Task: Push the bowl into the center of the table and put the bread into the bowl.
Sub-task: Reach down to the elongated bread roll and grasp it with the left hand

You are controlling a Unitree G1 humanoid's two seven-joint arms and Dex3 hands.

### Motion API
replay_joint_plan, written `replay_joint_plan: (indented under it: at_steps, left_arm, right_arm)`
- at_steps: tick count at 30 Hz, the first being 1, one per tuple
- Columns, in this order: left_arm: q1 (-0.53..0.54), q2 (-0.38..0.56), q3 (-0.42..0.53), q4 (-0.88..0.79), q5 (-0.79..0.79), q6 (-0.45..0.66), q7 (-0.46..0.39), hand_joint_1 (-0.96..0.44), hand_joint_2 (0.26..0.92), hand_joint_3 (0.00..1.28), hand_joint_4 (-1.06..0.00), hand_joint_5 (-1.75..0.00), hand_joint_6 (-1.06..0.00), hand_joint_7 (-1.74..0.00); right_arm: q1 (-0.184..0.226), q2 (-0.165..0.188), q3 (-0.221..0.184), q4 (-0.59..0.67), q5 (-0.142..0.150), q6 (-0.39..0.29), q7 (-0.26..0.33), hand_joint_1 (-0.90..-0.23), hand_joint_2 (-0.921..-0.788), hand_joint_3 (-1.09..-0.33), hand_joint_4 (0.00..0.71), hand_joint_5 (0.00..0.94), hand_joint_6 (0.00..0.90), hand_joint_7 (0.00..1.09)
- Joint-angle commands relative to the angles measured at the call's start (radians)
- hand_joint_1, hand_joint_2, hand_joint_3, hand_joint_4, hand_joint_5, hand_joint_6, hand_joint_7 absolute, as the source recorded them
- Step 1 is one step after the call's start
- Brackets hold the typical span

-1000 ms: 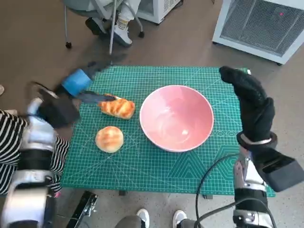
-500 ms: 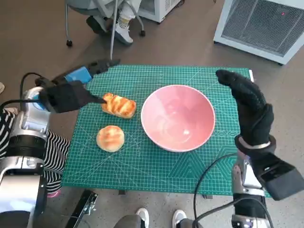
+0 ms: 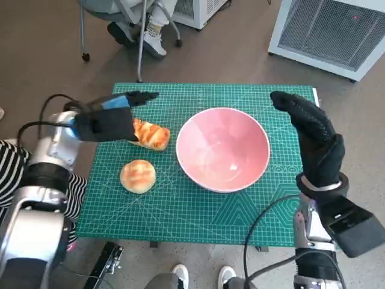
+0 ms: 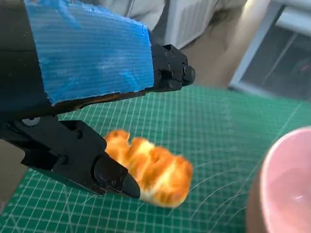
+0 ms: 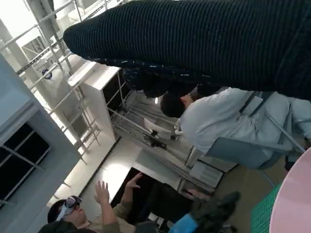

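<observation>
— Covering the table top, what is being seen?

— A green cutting mat (image 3: 198, 211), flat and ruled with a fine pale grid, is being shown spread over the table. A pink bowl (image 3: 222, 149), round, smooth and glossy inside, is being shown sitting right of the mat's middle.

— And the bread?

— Two pieces are being shown lying on the mat, left of the bowl and outside it. A long braided loaf (image 3: 151, 135), golden and ridged with a shiny crust, is being shown near the bowl's rim without touching it. A round bun (image 3: 138, 176), pale gold and smooth-domed, is being shown nearer the robot, apart from both.

— How is the left hand being held?

— The left hand (image 3: 108, 120), black and hard-edged with crinkled blue tape across its back, is being held low over the loaf's outer end. In the left wrist view its fingers (image 4: 114, 175) are being shown spread, one above and one below, with the loaf (image 4: 150, 170) just beyond the lower tip; nothing is being gripped, and contact cannot be told.

— And the right?

— The right hand (image 3: 313, 141), in a soft black knitted glove, is being held raised beside the bowl's right rim, fingers extended and gently curved, with nothing being held.

— Anything around the table?

— A grey ribbed unit (image 3: 331, 33) is being shown on the brown floor, and seated people (image 5: 228, 121) are being shown in the right wrist view.
</observation>
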Motion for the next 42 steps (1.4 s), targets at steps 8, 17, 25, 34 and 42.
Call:
replay_joint_plan:
  at_steps: [8, 17, 25, 34, 42]
  left_arm:
    - [-0.042, -0.058, -0.086, 0.095, 0.082, 0.081, 0.075, -0.05, 0.791, 0.01, -0.02, 0.00, -0.21, -0.01]
    - [-0.047, -0.099, -0.114, 0.127, 0.107, 0.149, 0.102, -0.05, 0.795, 0.01, -0.03, 0.00, -0.21, 0.00]
    - [-0.038, -0.141, -0.152, 0.144, 0.144, 0.216, 0.134, -0.02, 0.794, 0.00, -0.05, -0.01, -0.24, -0.01]
    - [-0.010, -0.169, -0.217, 0.149, 0.210, 0.224, 0.264, 0.02, 0.814, 0.01, -0.29, -0.02, -0.44, -0.03]
    - [0.049, -0.170, -0.321, 0.159, 0.321, 0.173, 0.486, -0.03, 0.846, 0.01, -0.75, -0.10, -0.79, -0.10]
  right_arm:
    - [0.029, -0.006, 0.003, -0.004, 0.020, 0.023, 0.004, -0.731, -0.921, -0.678, 0.118, 0.001, 0.134, 0.29]
    - [0.037, -0.006, 0.001, -0.021, 0.012, 0.033, -0.008, -0.734, -0.921, -0.677, 0.114, 0.001, 0.126, 0.31]
    - [0.043, -0.004, 0.001, -0.030, 0.004, 0.035, -0.018, -0.735, -0.921, -0.677, 0.114, 0.001, 0.119, 0.32]
    - [0.047, -0.002, 0.004, -0.039, 0.003, 0.037, -0.025, -0.731, -0.921, -0.677, 0.114, 0.001, 0.112, 0.33]
    - [0.062, 0.001, 0.003, -0.055, 0.009, 0.034, -0.027, -0.727, -0.921, -0.675, 0.115, 0.001, 0.107, 0.34]
